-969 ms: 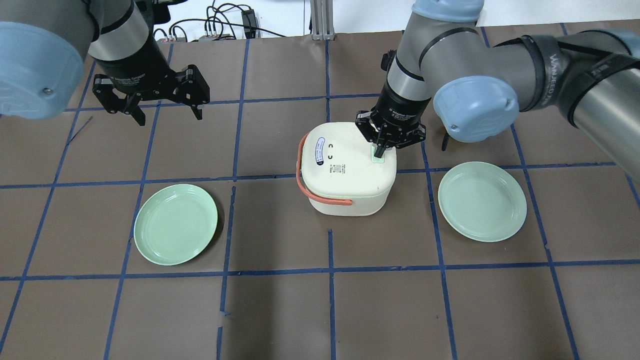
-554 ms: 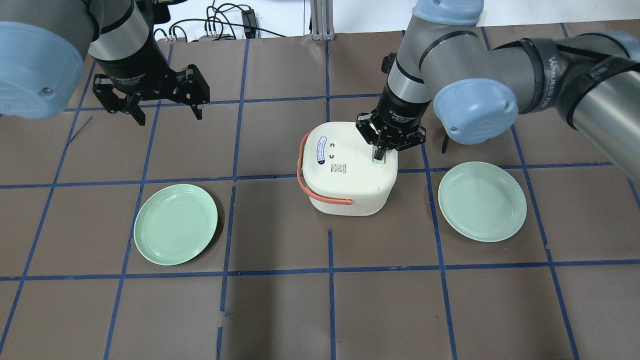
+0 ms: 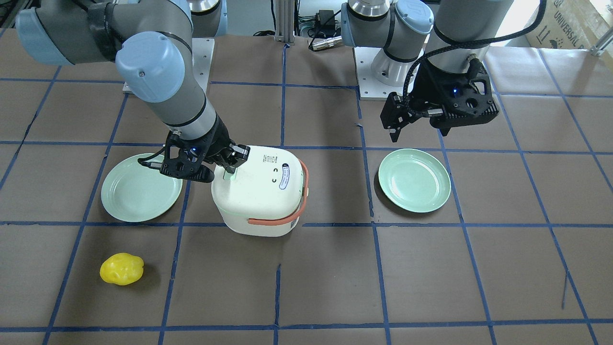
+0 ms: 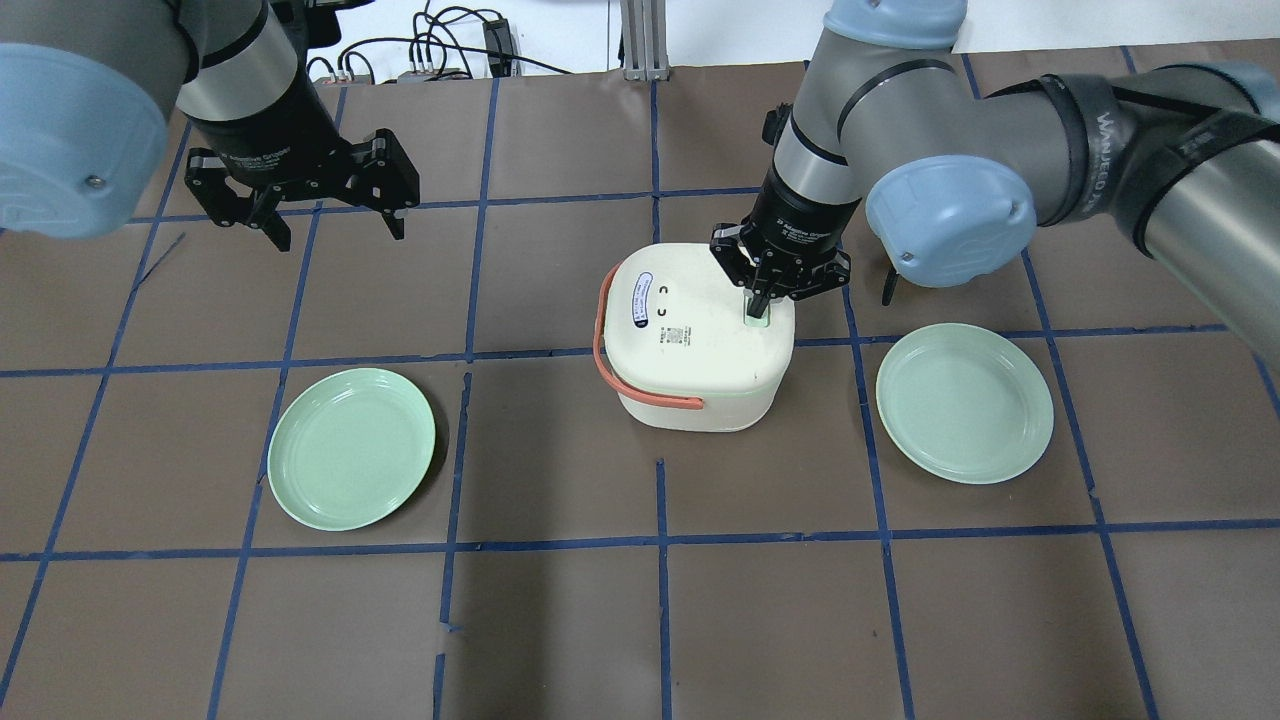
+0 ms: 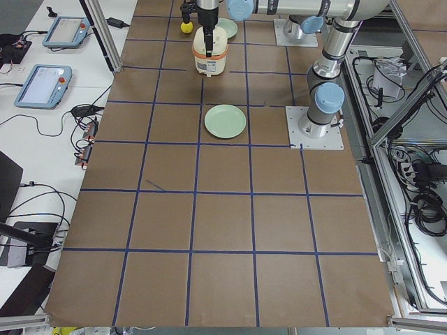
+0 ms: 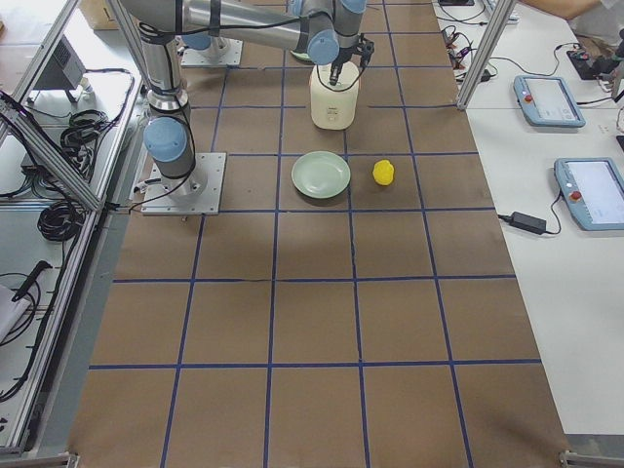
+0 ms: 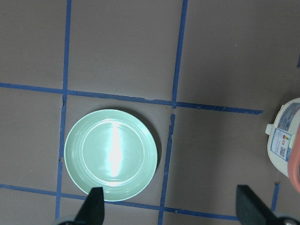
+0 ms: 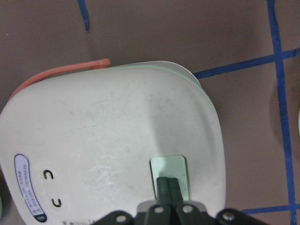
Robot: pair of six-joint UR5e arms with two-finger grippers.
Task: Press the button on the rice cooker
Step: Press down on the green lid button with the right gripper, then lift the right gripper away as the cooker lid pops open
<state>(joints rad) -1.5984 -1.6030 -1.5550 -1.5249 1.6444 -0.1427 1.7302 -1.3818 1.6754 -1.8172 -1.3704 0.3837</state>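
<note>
The white rice cooker [image 4: 690, 345] with an orange handle stands mid-table; it also shows in the front-facing view [image 3: 261, 191] and the right wrist view [image 8: 108, 140]. Its pale green button [image 8: 169, 168] sits on the lid near the right edge [image 4: 758, 322]. My right gripper [image 4: 759, 303] is shut and points straight down, with its fingertips [image 8: 168, 183] touching the button. It also shows in the front-facing view [image 3: 230, 170]. My left gripper [image 4: 337, 235] is open and empty, held high above the table at the far left, away from the cooker [image 7: 169, 200].
A green plate [image 4: 352, 448] lies left of the cooker and another green plate [image 4: 964, 402] lies right of it, close to the right arm. A yellow lumpy fruit [image 3: 121, 269] lies near the table's operator side. Blue tape lines grid the brown table.
The right gripper's tips have shifted only slightly on the button. The left arm, the cooker and the plates have not moved.
</note>
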